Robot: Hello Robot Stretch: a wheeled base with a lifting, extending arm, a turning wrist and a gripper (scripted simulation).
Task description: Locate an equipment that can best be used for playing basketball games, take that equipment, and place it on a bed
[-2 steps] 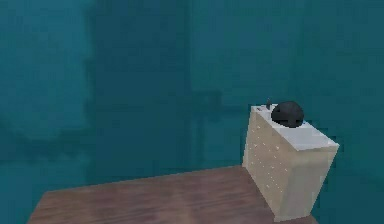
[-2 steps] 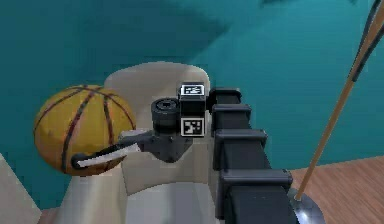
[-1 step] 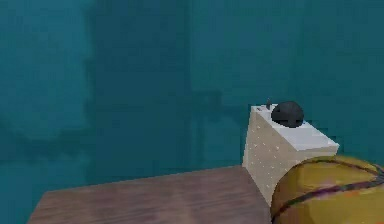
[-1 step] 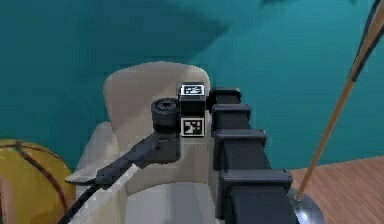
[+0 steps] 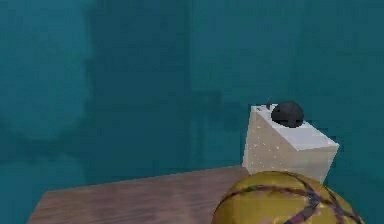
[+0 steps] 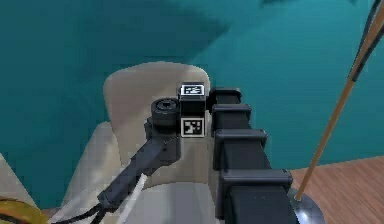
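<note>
Forward view is showing a round ball point(image 5: 285, 200) at the bottom right, very near the robot. It is looking yellow-brown with dark lines curving over it, like a basketball, so I am judging it to be the thing to take. It is showing against a brown floor of smooth wood, where an arm may get to it. Behind the ball a pale box point(image 5: 285, 150) is standing, speckled, with flat sides and sharp corners. A small dark round lump point(image 5: 287, 113) is sitting on top of the box; I cannot tell what it is. Blue-green walls point(image 5: 100, 80) are making a corner behind all of this.

Arm side view is showing the arm point(image 6: 240, 150), a dark square bar made of blocky steps. Two white squares point(image 6: 190, 127) with black marks are sitting at its far end. Left of them the gripper point(image 6: 110, 195) is pointing its thin fingers down toward the picture's left. A big cream armchair point(image 6: 140, 85) with a soft round back is standing behind it, so I cannot tell if the gripper is holding anything, and I cannot tell how the jaws are standing. A thin orange-brown pole point(image 6: 340, 100) is running up the right side.

I am thinking the ball is not yet taken, and the bed part is coming after that.
</note>
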